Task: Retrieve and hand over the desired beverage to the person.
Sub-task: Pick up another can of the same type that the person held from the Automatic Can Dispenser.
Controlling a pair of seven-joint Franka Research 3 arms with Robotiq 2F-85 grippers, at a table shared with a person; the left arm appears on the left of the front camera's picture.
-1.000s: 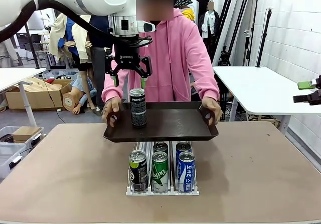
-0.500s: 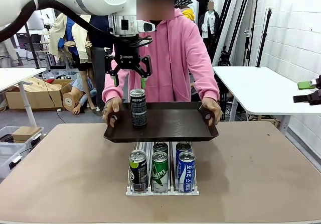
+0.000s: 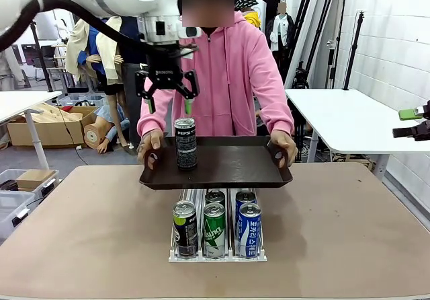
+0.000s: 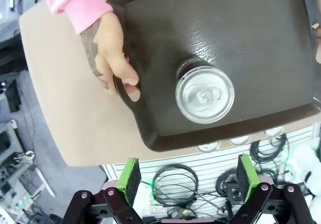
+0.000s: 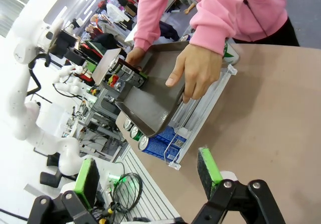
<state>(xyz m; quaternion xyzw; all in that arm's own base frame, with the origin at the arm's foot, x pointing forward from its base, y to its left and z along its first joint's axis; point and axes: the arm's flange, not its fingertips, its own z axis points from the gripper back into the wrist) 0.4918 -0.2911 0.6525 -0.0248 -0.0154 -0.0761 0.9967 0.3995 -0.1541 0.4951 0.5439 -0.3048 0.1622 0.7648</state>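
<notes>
Left hand [image 3: 167,105] wide open and empty, hanging straight above the black Pepsi can [image 3: 185,144].

I read the can as delivered. It stands upright at the left of the dark, rimmed tray [image 3: 235,167], which the person [image 3: 235,64] holds level by a cut-out handle at each end, over the far part of the white rack [image 3: 218,257] of cans and within my reach. The tray looks matte and faintly grained. The can is a smooth cylinder with a bright metal lid. My right hand [image 5: 147,174] is spread wide too, holding nothing, off at the right of the brown desk [image 3: 349,233].
</notes>
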